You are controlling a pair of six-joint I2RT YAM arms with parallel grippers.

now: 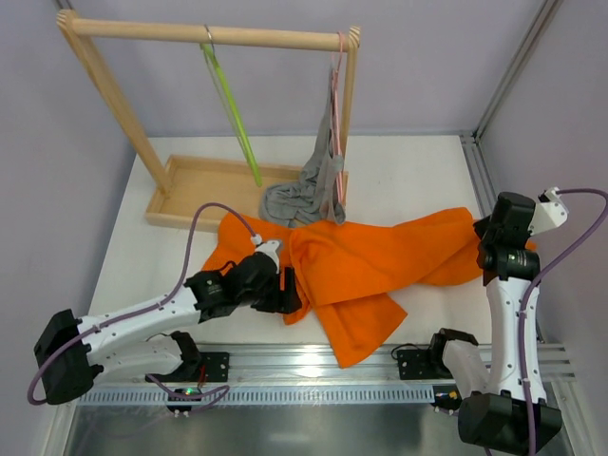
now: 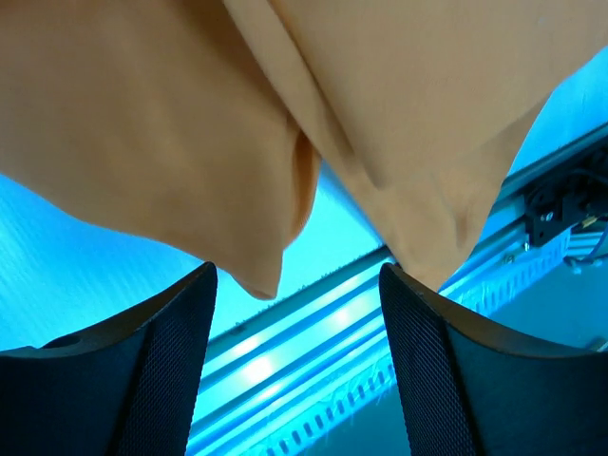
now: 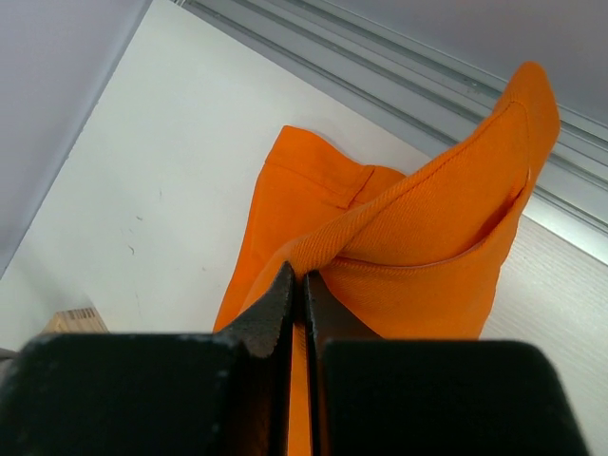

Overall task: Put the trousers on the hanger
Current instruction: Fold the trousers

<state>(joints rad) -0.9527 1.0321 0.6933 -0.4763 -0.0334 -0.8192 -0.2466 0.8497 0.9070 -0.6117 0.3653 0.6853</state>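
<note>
The trousers [image 1: 380, 261] are bright orange, plain and rumpled. They lie spread across the middle of the white desk [image 1: 418, 180], running from about 9 o'clock to 3 o'clock in the top view. One folded flap reaches down toward 6 o'clock, near the metal rail.

The left hand [image 1: 285, 290] sits at the cloth's 9 o'clock end. Its two dark fingers [image 2: 171, 361] stand apart and grip nothing, and the orange folds hang just beyond their tips.

The right hand [image 1: 489, 237], at 3 o'clock, is clenched on a thick stitched edge of the trousers, lifting it into a peak above the desk.

The lime-green hanger [image 1: 233, 104] hangs bare by its metal hook from the wooden rack [image 1: 209, 34] at 11 o'clock. To its right, a grey garment [image 1: 309, 190] droops from a pink hanger [image 1: 336, 71] and touches the trousers' upper edge.
</note>
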